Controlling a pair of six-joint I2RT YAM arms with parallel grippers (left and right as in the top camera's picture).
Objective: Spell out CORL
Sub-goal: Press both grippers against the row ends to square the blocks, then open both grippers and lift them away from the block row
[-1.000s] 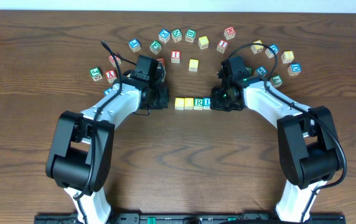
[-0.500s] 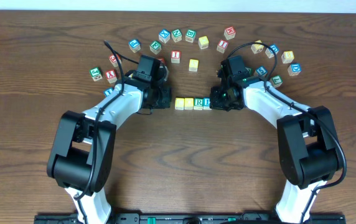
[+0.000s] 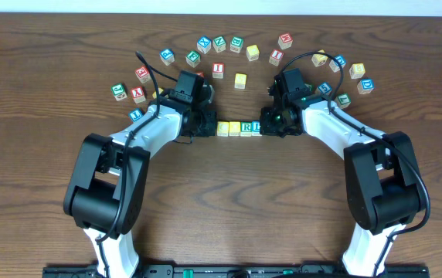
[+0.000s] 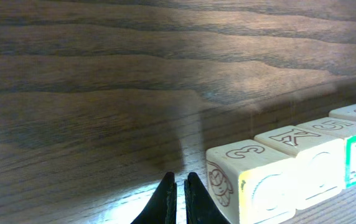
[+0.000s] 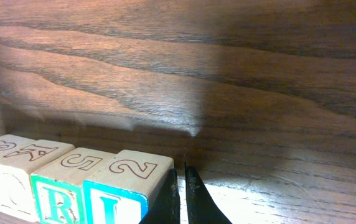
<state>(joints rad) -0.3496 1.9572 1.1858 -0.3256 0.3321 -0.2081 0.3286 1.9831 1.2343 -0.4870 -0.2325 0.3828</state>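
Left gripper (image 3: 207,123) pinched shut, empty, low over the table (image 3: 229,193), sitting just beside the left end of the CORL row (image 3: 240,128). Right gripper (image 3: 272,123) also clamped shut on nothing, just beside the row's right end.

The row lies mid-table between the two grippers, four cubes side by side and touching:
- first yellow cube (image 3: 222,128)
- second yellow cube (image 3: 235,128)
- R cube (image 3: 247,127), green letter
- L cube (image 3: 256,127), blue letter, partly under the right gripper from overhead

Left wrist view shows a narrow gap between the closed tips and the first yellow cube. Right wrist view shows the L cube right up against the tips; contact can't be told.

Farther back, loose cubes (image 3: 205,44) are spread in an arc. The nearest are a plain yellow cube (image 3: 240,79) and a red I cube (image 3: 219,70), well apart from the row. Several loose ones sit close behind each wrist.
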